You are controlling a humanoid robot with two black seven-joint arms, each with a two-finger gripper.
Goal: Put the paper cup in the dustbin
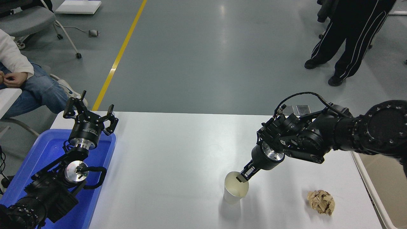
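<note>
1. The small white tapered paper cup (235, 191) stands upright on the white table (178, 152), near its front edge at about 5 o'clock of centre.
2. The crumpled brown paper ball (321, 202) lies well apart at the cup's 3 o'clock; leave it alone.
3. The right gripper (243, 177) pinches the cup's rim at 1 o'clock, one finger inside; it appears closed narrow on the wall.
4. Squeeze lightly, since thin paper buckles, and lift straight up before swinging.
5. The cream dustbin (381, 178) shows only its edge at 3 o'clock beyond the table.
6. The left gripper (90, 114) sits parked, claw wide, over the blue tray (105, 159) at 9 o'clock.
</note>
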